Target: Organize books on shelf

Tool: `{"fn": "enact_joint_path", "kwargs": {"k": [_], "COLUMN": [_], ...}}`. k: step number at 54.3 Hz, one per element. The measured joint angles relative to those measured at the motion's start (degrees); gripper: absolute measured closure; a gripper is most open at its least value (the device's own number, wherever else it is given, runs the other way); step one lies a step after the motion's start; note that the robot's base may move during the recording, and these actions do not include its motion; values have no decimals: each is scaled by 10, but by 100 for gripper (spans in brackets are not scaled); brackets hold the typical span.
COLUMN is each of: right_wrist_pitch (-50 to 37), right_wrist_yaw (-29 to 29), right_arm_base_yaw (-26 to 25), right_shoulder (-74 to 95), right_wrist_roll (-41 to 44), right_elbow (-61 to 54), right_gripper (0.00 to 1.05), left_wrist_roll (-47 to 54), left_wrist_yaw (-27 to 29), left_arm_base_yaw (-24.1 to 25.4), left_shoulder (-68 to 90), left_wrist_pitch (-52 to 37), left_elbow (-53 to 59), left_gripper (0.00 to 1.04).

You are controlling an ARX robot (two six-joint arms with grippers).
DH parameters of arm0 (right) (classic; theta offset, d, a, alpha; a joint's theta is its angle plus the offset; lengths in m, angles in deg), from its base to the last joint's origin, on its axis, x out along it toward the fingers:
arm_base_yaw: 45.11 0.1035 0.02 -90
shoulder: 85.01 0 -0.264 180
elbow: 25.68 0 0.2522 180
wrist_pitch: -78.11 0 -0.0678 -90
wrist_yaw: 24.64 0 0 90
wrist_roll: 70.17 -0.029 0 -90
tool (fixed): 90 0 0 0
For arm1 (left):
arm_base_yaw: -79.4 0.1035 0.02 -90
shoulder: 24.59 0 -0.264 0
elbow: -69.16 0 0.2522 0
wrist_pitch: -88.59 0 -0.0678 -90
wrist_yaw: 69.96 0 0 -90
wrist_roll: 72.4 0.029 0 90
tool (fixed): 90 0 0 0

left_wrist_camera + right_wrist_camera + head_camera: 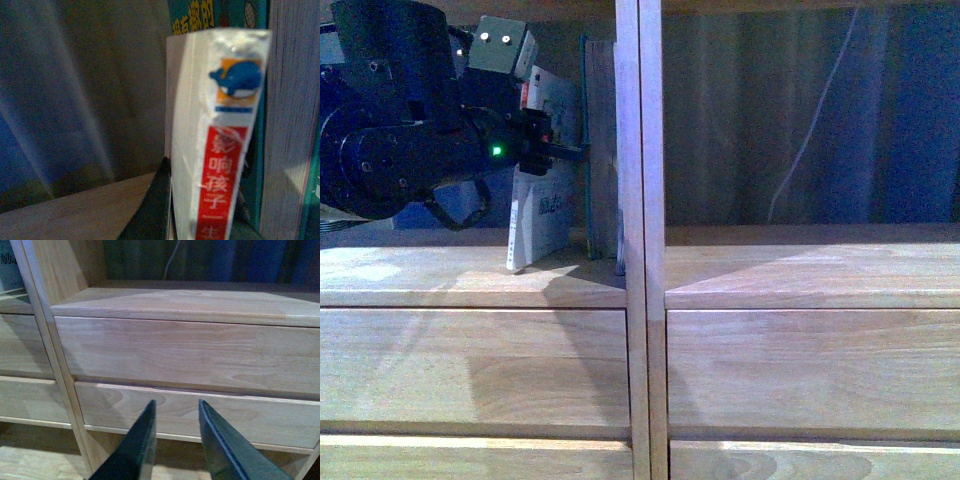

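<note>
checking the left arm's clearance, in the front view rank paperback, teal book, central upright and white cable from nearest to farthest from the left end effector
1. pale paperback, at the left end effector
2. teal book, just right of it
3. central upright, beyond the books
4. white cable, far right, behind the shelf

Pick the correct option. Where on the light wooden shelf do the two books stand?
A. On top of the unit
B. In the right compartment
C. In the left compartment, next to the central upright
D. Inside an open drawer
C: in the front view the thin pale paperback and the teal book stand left of the doubled central upright.
</note>
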Motion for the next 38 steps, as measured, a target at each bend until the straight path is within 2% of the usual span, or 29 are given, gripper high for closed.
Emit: {"fn": "enact_joint_path", "kwargs": {"k": [26,38], "right_wrist_pitch": [0,0], "right_wrist_yaw": [0,0], "right_arm_base_yaw": [0,0], "right_shoulder": [0,0], "right_wrist_roll": [0,0], "right_elbow": [0,0], "right_gripper": [6,7], "left_wrist_roll": [1,1], "left_wrist_yaw": [12,14], "left_arm_base_yaw": [-10,-11], "left_shoulder": [9,10], "left_wrist_pitch": [0,0], "left_elbow": [-8,-8], "left_gripper": [98,98]}}
